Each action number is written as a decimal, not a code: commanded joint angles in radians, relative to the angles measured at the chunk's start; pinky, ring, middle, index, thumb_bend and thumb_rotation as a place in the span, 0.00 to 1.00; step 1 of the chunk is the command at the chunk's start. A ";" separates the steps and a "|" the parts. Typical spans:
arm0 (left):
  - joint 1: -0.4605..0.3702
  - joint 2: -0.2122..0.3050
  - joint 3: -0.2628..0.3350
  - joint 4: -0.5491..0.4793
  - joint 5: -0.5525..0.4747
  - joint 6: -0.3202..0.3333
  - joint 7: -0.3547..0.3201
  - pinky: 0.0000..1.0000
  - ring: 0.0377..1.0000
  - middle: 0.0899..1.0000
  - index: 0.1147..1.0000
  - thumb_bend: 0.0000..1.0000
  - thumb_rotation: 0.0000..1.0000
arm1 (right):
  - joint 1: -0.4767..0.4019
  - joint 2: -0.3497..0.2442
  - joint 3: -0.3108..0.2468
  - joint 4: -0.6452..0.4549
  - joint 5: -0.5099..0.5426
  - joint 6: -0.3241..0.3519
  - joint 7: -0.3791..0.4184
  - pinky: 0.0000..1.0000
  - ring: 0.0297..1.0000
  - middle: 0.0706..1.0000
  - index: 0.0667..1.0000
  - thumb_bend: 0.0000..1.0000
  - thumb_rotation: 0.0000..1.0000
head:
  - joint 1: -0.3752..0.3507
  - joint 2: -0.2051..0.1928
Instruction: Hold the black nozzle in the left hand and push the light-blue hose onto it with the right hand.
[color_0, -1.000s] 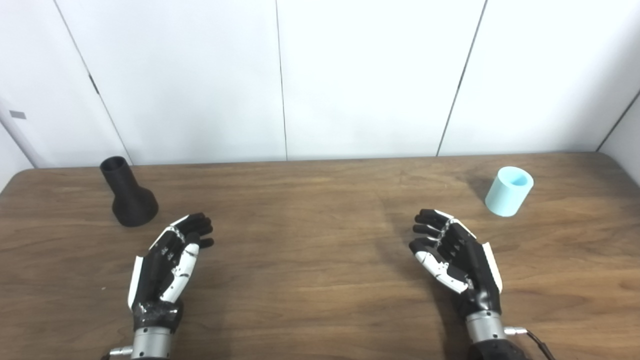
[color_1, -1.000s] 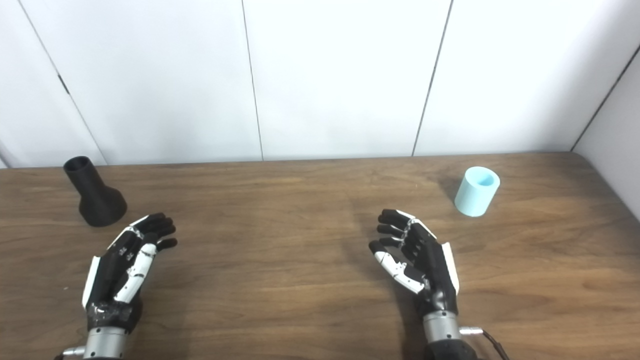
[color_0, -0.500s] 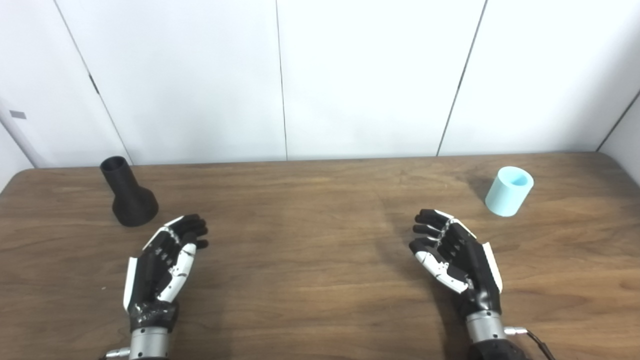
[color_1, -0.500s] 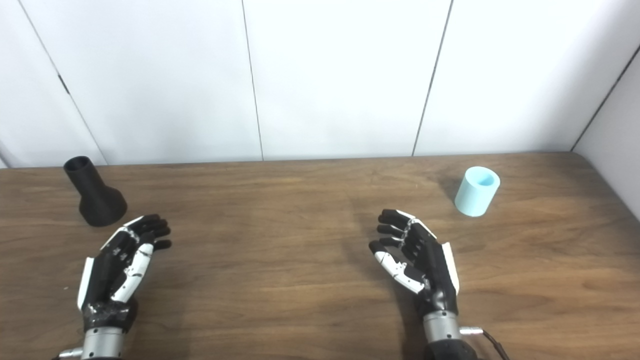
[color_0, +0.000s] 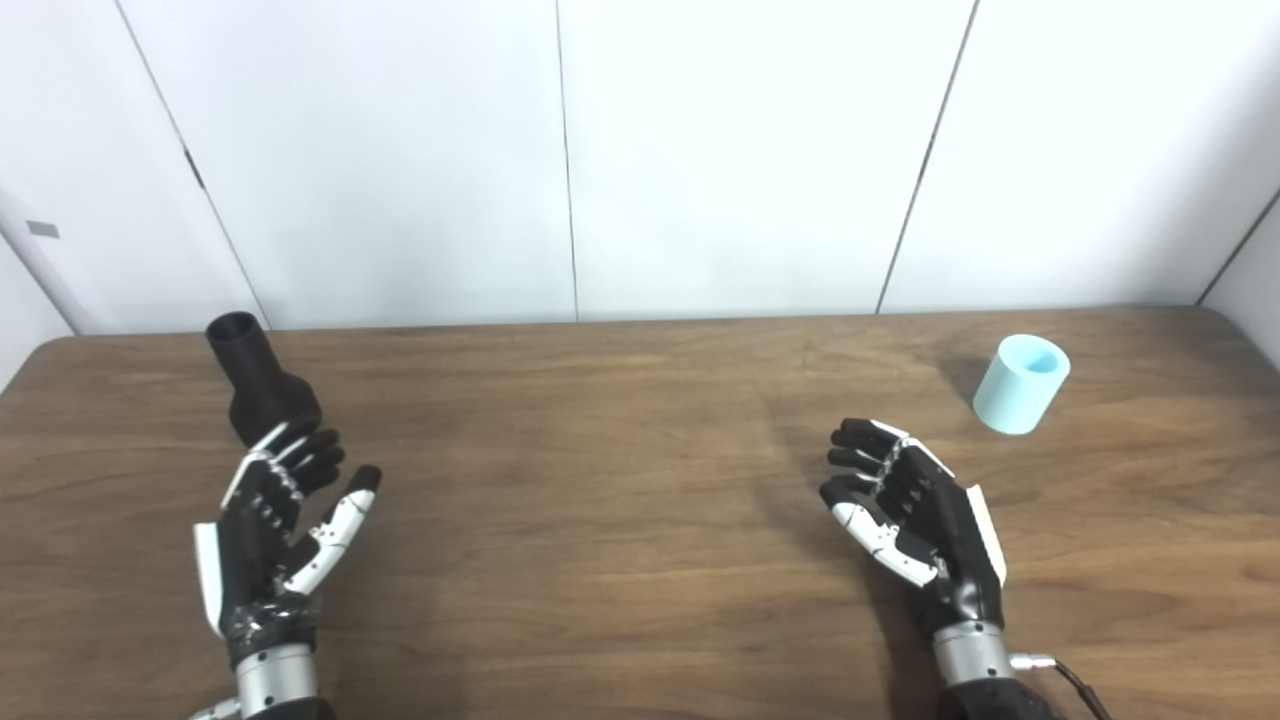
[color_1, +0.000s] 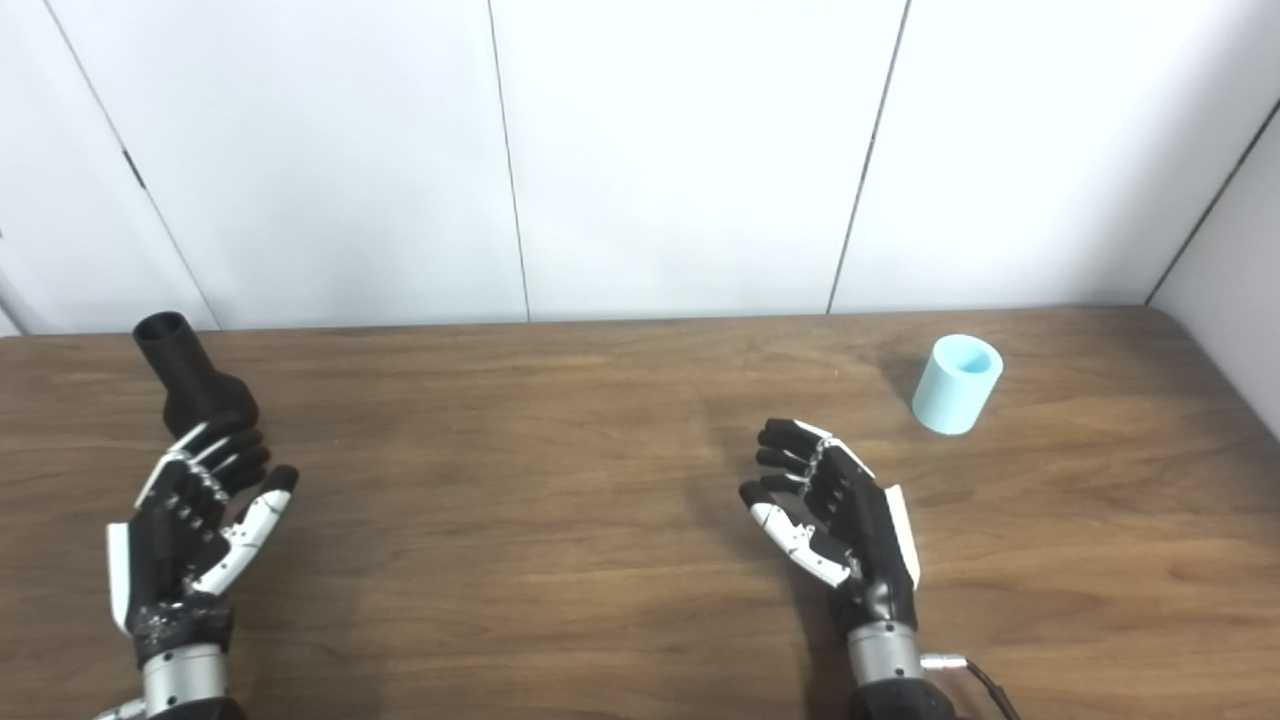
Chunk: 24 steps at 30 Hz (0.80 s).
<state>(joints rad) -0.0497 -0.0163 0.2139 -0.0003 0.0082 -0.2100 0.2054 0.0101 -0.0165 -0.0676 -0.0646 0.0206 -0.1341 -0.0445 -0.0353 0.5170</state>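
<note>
A: Where is the left hand (color_0: 270, 540)?

B: It is low on the left side of the table (color_0: 620, 560). The palm faces up and in. The fingers (color_0: 300, 462) are spread out a little and the thumb sticks out to the side. It holds nothing.

A: What is near it?

B: The black nozzle (color_0: 255, 380) is right behind the fingertips. The fingertips cover the bottom of its wide part. I cannot tell if they touch it or are just in front of it.

A: How does the nozzle stand?

B: It stands on its wide end. The thin open end points up and leans a bit to the left. It is close to the back edge of the table, by the white wall (color_0: 400, 150).

A: And the right hand (color_0: 915, 515)?

B: It is low on the right side of the table. The palm faces in toward the middle. The fingers are bent a little but not closed. It holds nothing too.

A: Where is the blue thing?

B: The light-blue hose (color_0: 1021, 383) is a short round tube. It stands on the table with its open end up. It is behind the right hand and off to the right, apart from it. It is near the far right corner of the table.

A: Are the nozzle and the hose close?

B: No. They are well apart, one at each side of the table, with bare brown wood between them.
</note>
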 joint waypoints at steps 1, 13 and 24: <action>0.025 -0.009 0.018 0.036 -0.021 0.011 0.018 0.75 0.71 0.70 0.72 0.71 0.09 | -0.015 -0.003 -0.004 -0.003 0.006 -0.037 0.002 0.61 0.69 0.68 0.66 0.26 0.11 | 0.003 0.002; 0.022 -0.014 0.071 -0.120 0.023 0.193 0.112 0.88 0.83 0.83 0.85 0.64 0.01 | -0.017 -0.021 -0.019 0.000 0.043 -0.021 0.013 0.63 0.70 0.70 0.67 0.26 0.06 | 0.052 0.000; -0.004 0.067 0.136 -0.070 0.025 0.225 0.120 0.94 0.91 0.95 1.00 0.77 0.16 | -0.021 -0.040 -0.024 0.017 0.065 -0.034 0.020 0.64 0.70 0.70 0.67 0.26 0.00 | 0.094 -0.007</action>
<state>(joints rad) -0.0261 0.0239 0.3333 -0.0733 0.0243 0.0143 0.3178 -0.0018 -0.0464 -0.0820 -0.0552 0.0798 -0.1343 -0.0365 0.0582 0.5093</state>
